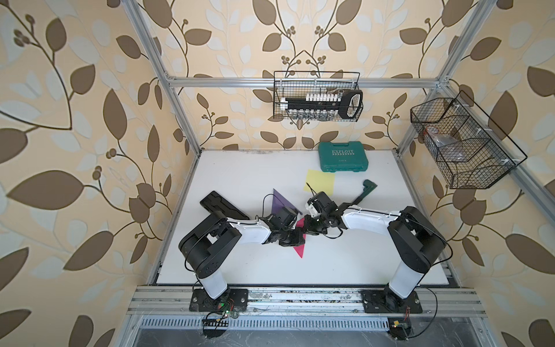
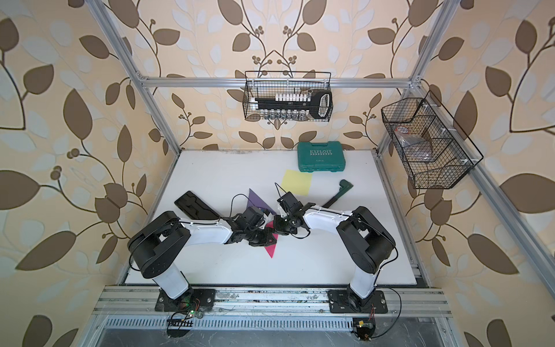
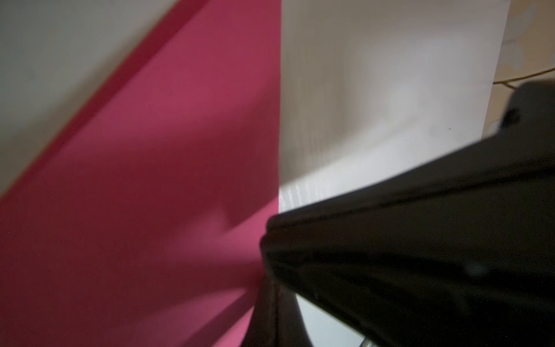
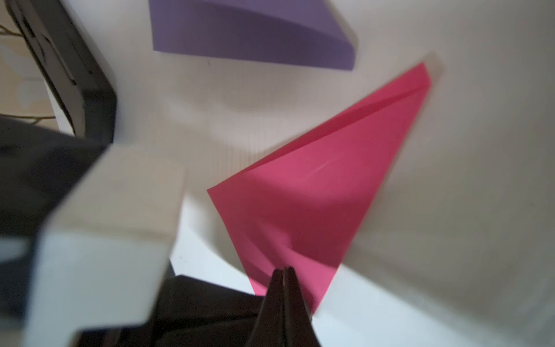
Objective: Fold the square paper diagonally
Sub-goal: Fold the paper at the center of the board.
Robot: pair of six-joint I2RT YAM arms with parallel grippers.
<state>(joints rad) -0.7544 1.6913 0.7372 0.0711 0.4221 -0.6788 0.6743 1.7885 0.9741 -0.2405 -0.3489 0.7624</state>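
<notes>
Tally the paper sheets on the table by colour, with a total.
pink paper, folded into a triangle: 1
purple paper, folded into a triangle: 1
yellow paper, flat square: 1
Total: 3

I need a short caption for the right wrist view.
Shut right end effector over the folded pink paper; purple paper nearby.

Left arm (image 1: 253, 232) and right arm (image 1: 368, 221) — white shells, black joints (thin black cables).
</notes>
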